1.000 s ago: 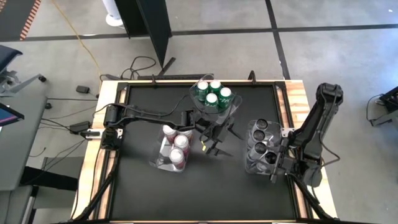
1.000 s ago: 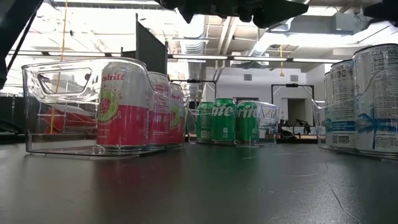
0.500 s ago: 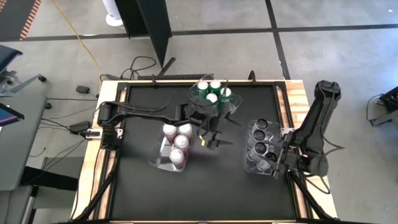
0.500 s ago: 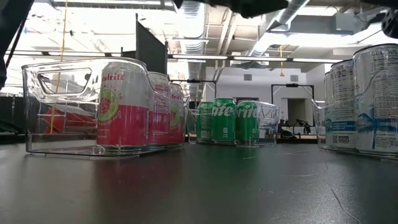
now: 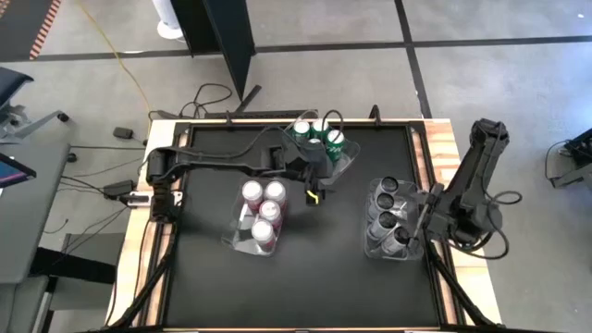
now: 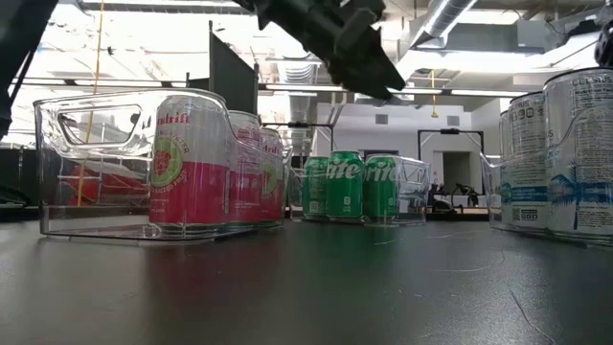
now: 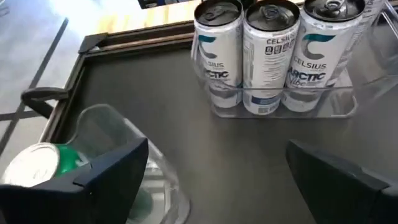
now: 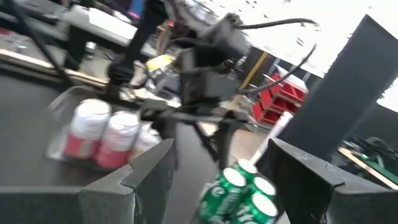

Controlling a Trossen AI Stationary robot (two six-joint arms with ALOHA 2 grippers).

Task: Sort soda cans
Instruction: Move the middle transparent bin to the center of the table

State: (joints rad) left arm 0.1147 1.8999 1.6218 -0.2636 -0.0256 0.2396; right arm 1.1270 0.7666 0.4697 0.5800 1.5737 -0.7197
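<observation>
The soda cans stand upright, sorted into three clear bins. The green cans [image 5: 317, 141] are at the far middle, the pink cans [image 5: 261, 213] left of centre, and the white cans with dark tops [image 5: 387, 215] at the right. My left gripper [image 5: 316, 188] hangs open in the air between the green and pink bins, slanting down toward the white cans [image 7: 268, 55], with nothing between its fingers. My right gripper [image 5: 423, 216] is raised level beside the white cans' bin, open and empty, and looks toward the green cans [image 8: 239, 194].
The black mat [image 5: 324, 277] lies bare along its near part, inside a wooden frame [image 5: 442, 148]. In the low view the pink cans' bin [image 6: 115, 163] stands at the left, the green cans [image 6: 350, 187] far behind, and the white cans [image 6: 560, 153] at the right edge.
My left gripper has gone toward the table's far edge, close to the green cans' bin, and has turned and tipped as it went. My right gripper has risen beside the white cans' bin and rolled about its own axis. No can has moved.
</observation>
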